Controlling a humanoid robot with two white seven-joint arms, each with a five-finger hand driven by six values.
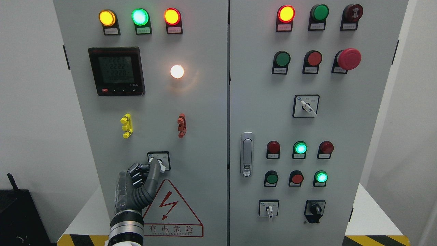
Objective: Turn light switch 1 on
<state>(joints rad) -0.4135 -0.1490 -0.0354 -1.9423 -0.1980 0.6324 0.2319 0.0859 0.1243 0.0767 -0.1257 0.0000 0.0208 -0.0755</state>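
Note:
A small rotary switch (161,163) with a white knob sits on a square plate low on the left cabinet door (201,112). My left hand (146,171) rises from the bottom edge, its thumb stretched up against the knob's left side and the other fingers curled beside it. Whether the knob is pinched or only touched is not clear. Above, a round white lamp (177,71) glows on the same door. My right hand is out of view.
A digital meter (116,71) and yellow, green and red lit lamps fill the upper left door. Yellow (126,125) and red (182,125) clips sit mid-door. A red warning triangle (170,212) lies beside my wrist. The right door carries buttons, selectors, an emergency stop (349,58) and a handle (247,153).

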